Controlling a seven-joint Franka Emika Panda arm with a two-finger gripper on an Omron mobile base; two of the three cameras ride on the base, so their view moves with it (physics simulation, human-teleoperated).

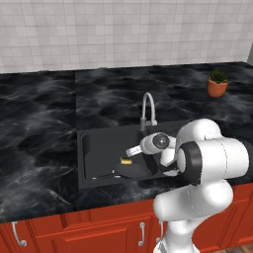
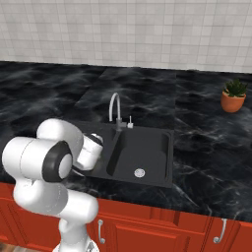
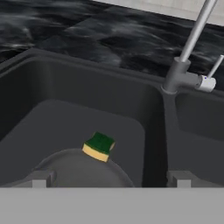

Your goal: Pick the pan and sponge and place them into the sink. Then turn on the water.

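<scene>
Gripper (image 3: 107, 180) hangs spread and empty over my left basin of the sink (image 3: 26, 92); sponge (image 3: 99, 147) sits on the pan (image 3: 74, 170) rim

One pan (image 1: 132, 171), one sponge (image 3: 99, 146), one sink (image 2: 147, 147) with two basins, one faucet (image 1: 148, 109), one potted plant (image 1: 217, 82).

Glossy white rounded arm (image 1: 207, 163) with dark joints.

Two base views from behind, left and right, sharing the sink (image 1: 86, 148); hand view close inside one basin.
</scene>
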